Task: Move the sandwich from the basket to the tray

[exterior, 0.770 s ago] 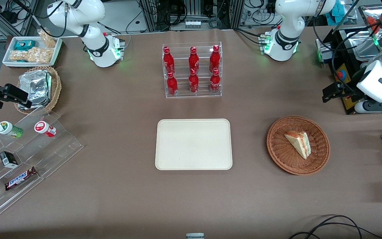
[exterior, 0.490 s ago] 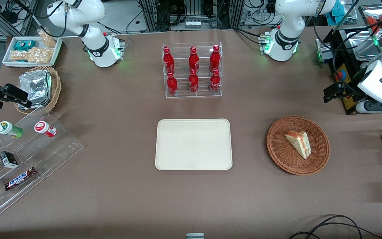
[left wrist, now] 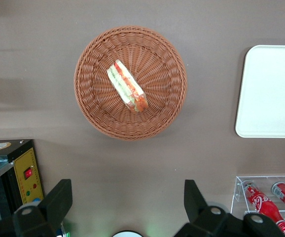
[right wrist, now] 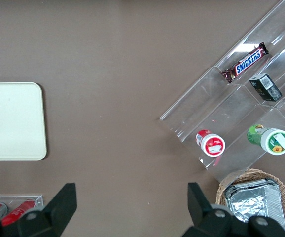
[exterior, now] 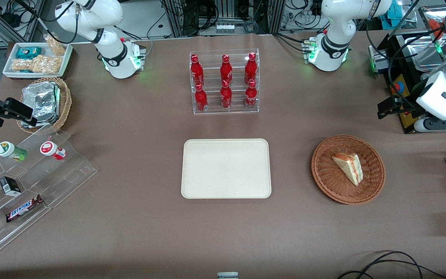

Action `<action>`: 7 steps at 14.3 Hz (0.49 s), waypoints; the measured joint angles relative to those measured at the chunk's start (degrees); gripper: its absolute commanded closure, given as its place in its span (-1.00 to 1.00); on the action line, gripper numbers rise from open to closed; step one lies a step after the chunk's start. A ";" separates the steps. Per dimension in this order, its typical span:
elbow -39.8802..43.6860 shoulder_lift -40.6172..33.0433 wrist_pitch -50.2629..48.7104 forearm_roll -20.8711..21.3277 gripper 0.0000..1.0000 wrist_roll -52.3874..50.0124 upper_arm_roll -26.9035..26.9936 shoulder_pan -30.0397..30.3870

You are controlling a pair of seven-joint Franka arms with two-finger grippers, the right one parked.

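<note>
1. The sandwich lies in the reddish-brown wicker basket, its long axis running from about 10 o'clock to 4 o'clock in the front view; the narrow tip points toward 4 o'clock, nearer the front camera, and the red and green filling edge faces the working arm's end of the table.
2. The left gripper hovers high over bare tablecloth, fingers spread wide and holding nothing; the sandwich sits well apart from it, nearer the front camera.
3. The cream-beige tray holds nothing.
4. An acrylic rack holds six red cola bottles.
</note>
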 measured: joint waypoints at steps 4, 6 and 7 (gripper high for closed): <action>-2.65 3.56 -0.03 0.40 -1.00 0.00 0.07 0.07; -3.50 7.44 0.49 2.54 -1.00 0.00 0.11 0.16; -3.74 9.70 1.36 3.82 -1.00 -0.01 0.11 0.20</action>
